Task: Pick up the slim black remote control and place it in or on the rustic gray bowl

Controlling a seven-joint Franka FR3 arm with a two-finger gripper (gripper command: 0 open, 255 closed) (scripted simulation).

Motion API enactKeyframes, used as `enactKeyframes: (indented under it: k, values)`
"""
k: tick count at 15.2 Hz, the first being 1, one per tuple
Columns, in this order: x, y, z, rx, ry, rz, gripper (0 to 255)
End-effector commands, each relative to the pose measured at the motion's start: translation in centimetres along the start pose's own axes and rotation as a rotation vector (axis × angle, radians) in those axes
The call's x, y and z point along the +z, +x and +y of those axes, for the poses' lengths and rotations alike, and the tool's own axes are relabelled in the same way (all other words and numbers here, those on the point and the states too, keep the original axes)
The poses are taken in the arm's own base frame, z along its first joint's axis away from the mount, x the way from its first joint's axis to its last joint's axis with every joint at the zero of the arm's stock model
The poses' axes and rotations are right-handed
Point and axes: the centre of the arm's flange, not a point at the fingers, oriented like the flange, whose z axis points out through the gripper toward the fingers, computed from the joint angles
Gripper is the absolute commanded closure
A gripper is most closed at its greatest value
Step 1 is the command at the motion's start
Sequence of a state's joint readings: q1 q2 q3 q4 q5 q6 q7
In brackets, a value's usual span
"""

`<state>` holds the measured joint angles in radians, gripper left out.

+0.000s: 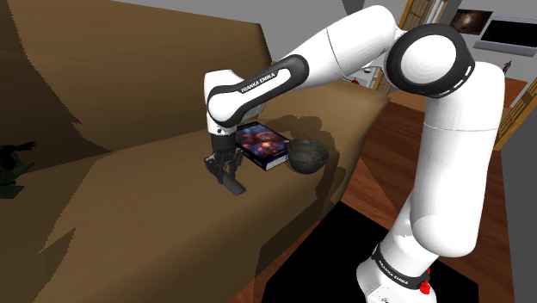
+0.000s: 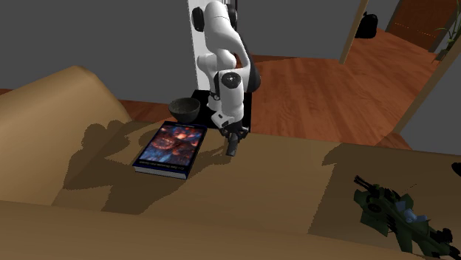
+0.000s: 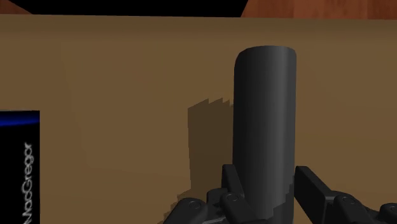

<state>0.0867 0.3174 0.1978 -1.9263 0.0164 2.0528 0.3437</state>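
You've got the gripper (image 3: 267, 178) clamped tight on the remote (image 3: 264, 108), right by the book (image 1: 262, 145) on the couch (image 1: 129, 215), bowl (image 1: 306, 155) just beside it.

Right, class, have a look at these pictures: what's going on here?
A white robot arm has its black hand shut on a slim dark remote, low over a brown sofa seat, next to a book. The dark bowl sits beside the book, on the side away from the hand. The remote is not yet in it.
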Motion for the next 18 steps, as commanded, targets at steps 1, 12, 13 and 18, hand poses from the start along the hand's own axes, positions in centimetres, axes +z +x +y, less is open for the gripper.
enactKeyframes:
  k: [1, 12, 13, 18]
  values:
    - [0.6, -0.2, -0.1, -0.004, 0.0, -0.006, 255]
    - [-5.1, -1.4, -0.1, -0.004, 0.0, -0.006, 255]
    - [-5.6, -1.5, -0.1, -0.004, 0.0, -0.006, 255]
    - [-8.2, -2.0, -0.2, -0.004, 0.0, -0.006, 255]
